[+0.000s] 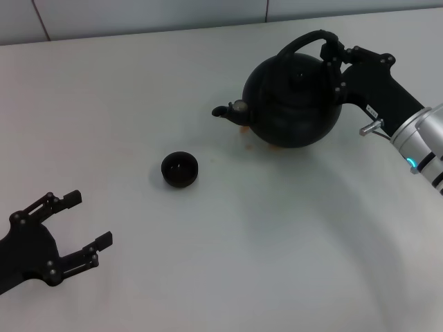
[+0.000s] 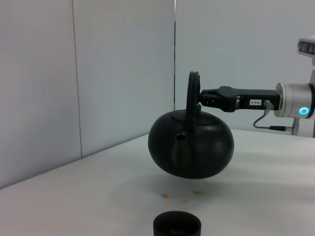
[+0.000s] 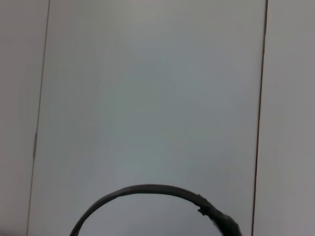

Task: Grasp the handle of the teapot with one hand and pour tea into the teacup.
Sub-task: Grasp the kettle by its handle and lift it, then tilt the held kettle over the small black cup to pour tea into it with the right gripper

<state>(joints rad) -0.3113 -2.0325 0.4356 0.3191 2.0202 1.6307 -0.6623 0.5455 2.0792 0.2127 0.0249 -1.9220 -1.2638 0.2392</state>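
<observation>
The large round black teapot (image 1: 294,104) hangs in the air at the back right of the white table, its short spout (image 1: 223,111) pointing left toward the teacup. My right gripper (image 1: 331,54) is shut on its arched black handle (image 1: 299,43). In the left wrist view the teapot (image 2: 192,145) floats clear above the table with the right gripper (image 2: 201,97) on the handle (image 2: 192,93). The right wrist view shows only the handle's arc (image 3: 147,191). The small black teacup (image 1: 180,169) sits left of and below the spout; its rim shows in the left wrist view (image 2: 177,223). My left gripper (image 1: 79,221) is open and idle at the front left.
Small orange-brown stains (image 1: 246,144) mark the white table (image 1: 277,242) under the teapot; they also show in the left wrist view (image 2: 165,195). A pale panelled wall (image 1: 138,14) runs behind the table's far edge.
</observation>
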